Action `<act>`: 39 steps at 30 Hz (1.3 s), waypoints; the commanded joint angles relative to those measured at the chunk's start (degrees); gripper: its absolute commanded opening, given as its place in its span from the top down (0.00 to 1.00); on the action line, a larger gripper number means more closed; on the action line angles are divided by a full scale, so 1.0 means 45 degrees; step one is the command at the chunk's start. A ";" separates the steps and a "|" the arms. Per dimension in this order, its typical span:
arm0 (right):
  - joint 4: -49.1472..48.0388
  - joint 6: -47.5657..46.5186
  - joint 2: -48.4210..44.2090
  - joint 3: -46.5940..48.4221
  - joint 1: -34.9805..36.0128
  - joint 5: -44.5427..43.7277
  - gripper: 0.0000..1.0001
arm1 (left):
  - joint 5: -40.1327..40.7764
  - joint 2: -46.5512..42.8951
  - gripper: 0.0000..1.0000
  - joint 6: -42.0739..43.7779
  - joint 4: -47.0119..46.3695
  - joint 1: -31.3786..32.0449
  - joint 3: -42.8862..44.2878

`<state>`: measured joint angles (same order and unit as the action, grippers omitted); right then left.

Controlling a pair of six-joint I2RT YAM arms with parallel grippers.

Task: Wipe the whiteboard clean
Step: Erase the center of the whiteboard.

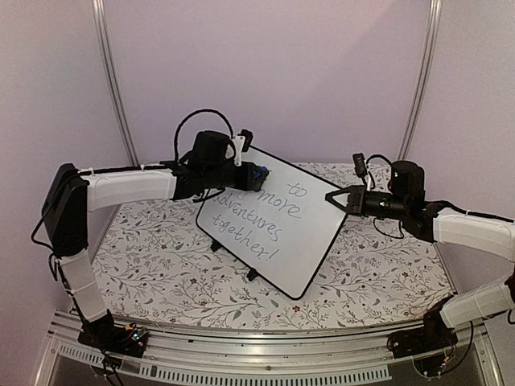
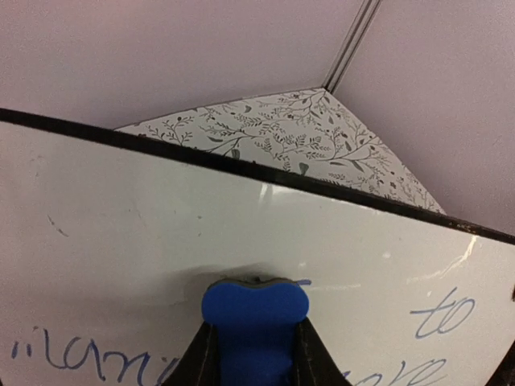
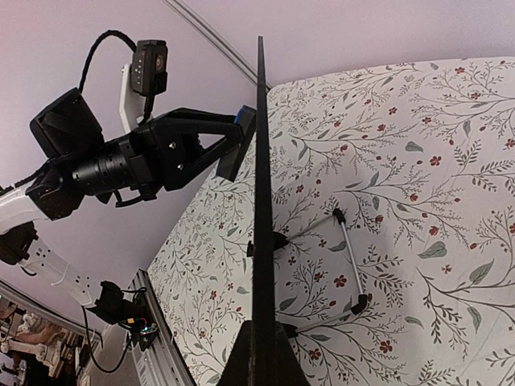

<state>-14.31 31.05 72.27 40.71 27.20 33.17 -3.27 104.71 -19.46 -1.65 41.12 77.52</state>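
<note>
The whiteboard (image 1: 278,217) stands tilted on its wire stand in the middle of the floral table, with blue-grey handwriting on it. My left gripper (image 1: 256,176) is shut on a small blue eraser (image 2: 253,322), whose tip presses against the board's upper left area, just above the writing (image 2: 438,315). My right gripper (image 1: 331,195) is shut on the board's right edge; in the right wrist view the board shows edge-on (image 3: 262,201), clamped between my fingers (image 3: 259,356). The left gripper and eraser also show there (image 3: 233,137).
The floral table cover (image 1: 161,265) surrounds the board. The board's wire stand (image 3: 348,249) rests on the table behind it. Pale walls with metal corner posts (image 1: 113,80) close the back. A metal rail (image 1: 265,354) runs along the near edge.
</note>
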 commanded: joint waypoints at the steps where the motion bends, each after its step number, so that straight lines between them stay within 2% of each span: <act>1: 0.1005 -0.1880 0.0268 0.0075 0.0836 0.1842 1.00 | -0.0249 0.1158 1.00 0.0350 0.0817 -0.0241 0.1543; 3: 0.1044 -0.1899 0.0268 0.0075 0.0835 0.1829 1.00 | -0.0220 0.1278 1.00 0.0436 0.0996 -0.0252 0.1929; 6: 0.1068 -0.1904 0.0230 0.0075 0.0831 0.1797 1.00 | -0.0449 0.1161 1.00 0.0206 0.0964 -0.0197 0.1521; 14: 0.1004 -0.1953 0.0430 0.0153 0.0840 0.1866 1.00 | -0.0710 -0.0004 1.00 -0.0877 -0.0212 0.0306 -0.1817; 18: 0.0916 -0.1902 0.0451 0.0134 0.0850 0.1878 1.00 | -0.0659 -0.0128 1.00 -0.1020 -0.0424 0.0301 -0.2632; 22: 0.0930 -0.1881 0.0502 0.0186 0.0860 0.1897 1.00 | -0.0554 0.0131 1.00 -0.0811 -0.0369 0.0177 -0.1896; 31: 0.1030 -0.1918 0.0561 0.0270 0.0869 0.1856 1.00 | 0.0039 0.1564 1.00 -0.0008 0.1240 0.0046 0.1930; 34: 0.1031 -0.1904 0.0523 0.0232 0.0869 0.1866 1.00 | 0.0080 0.1612 1.00 -0.0116 0.1359 0.0081 0.1841; 39: 0.1031 -0.1897 0.0481 0.0158 0.0889 0.1853 1.00 | 0.0072 0.0820 1.00 -0.0620 0.0882 0.0260 -0.0092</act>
<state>-14.37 31.03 73.58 41.74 27.38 32.69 -3.62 108.51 -21.02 -1.74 41.39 84.33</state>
